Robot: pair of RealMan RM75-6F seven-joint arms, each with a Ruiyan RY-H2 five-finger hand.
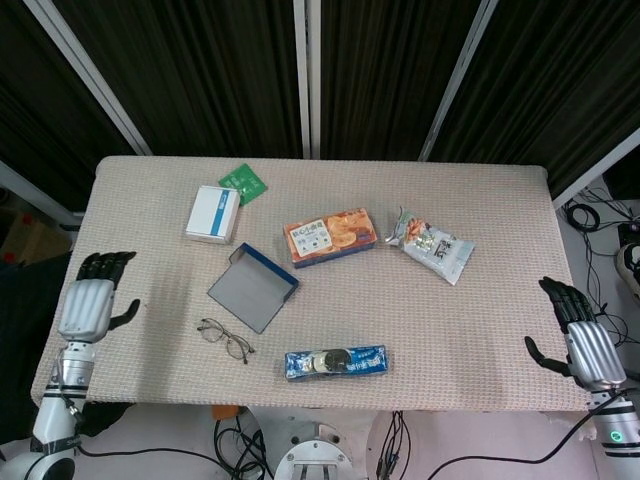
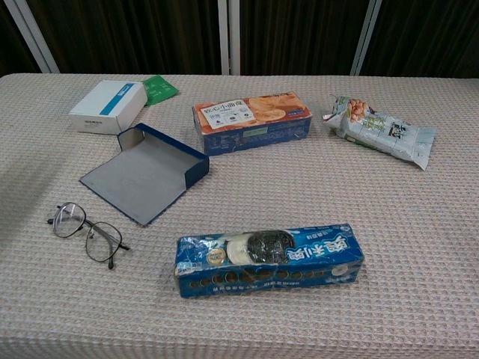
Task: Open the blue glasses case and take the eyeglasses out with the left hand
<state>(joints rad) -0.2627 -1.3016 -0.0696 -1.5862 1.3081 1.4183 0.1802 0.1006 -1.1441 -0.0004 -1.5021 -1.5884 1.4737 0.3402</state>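
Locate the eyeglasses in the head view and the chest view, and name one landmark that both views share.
Head view: eyeglasses lie lower left of centre, just below the open blue case.
Chest view: eyeglasses lie at the left, below the same case.
Shared landmark: the blue cookie pack, to their right.

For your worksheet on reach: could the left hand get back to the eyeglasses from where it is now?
Probably yes. The left hand is open at the table's edge, and only bare cloth lies between it and the eyeglasses; the glasses case sits beyond them.
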